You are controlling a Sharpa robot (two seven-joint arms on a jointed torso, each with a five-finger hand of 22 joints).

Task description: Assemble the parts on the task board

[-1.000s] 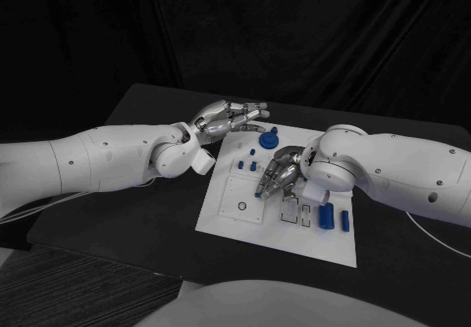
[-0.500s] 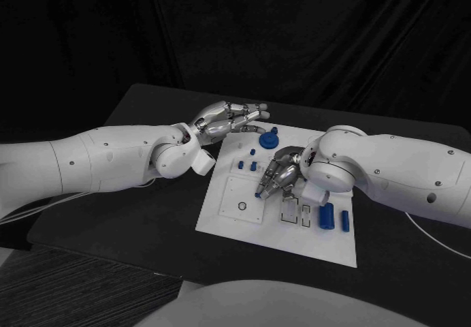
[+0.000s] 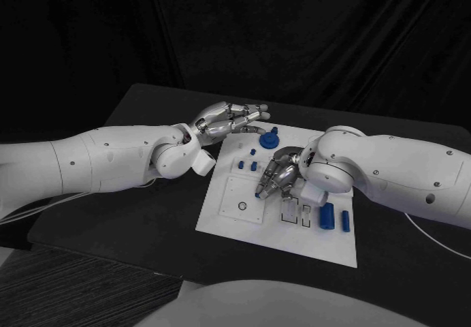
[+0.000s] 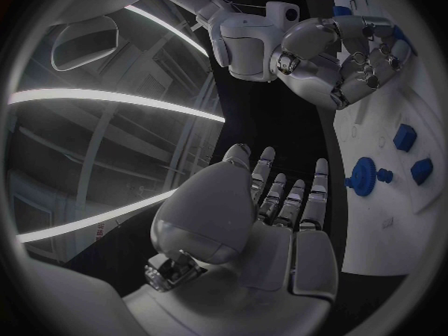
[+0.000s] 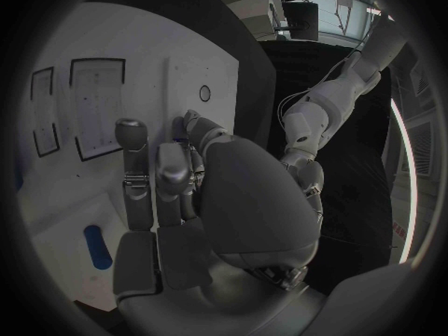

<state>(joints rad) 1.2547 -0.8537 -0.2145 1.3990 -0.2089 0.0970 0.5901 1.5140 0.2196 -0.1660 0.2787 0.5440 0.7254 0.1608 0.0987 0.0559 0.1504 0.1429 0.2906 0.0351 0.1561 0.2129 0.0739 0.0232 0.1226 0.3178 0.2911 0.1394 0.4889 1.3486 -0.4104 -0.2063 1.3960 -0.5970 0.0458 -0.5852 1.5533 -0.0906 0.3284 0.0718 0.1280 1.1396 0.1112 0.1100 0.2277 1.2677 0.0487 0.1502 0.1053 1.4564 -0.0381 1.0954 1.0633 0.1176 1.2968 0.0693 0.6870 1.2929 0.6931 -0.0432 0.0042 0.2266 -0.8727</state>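
Task board (image 3: 246,225) lies on the counter (image 3: 137,225), right hand (image 3: 278,178) curled over its middle, grip unclear, left hand (image 3: 228,117) empty, fingers loosely apart, near its far corner.

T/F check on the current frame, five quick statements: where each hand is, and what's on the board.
1. The task board lies on the black table. True.
2. The left hand presses down on the middle of the board. False: it is at the board's far left corner, beside the edge.
3. The right hand is over the middle of the board, fingers pointing down at it. True.
4. Two elongated blue parts lie side by side on the board's right side, beside the right arm. True.
5. The blue gear-shaped part is held in the left hand. False: it sits on the board near its far edge, with that hand apart from it.
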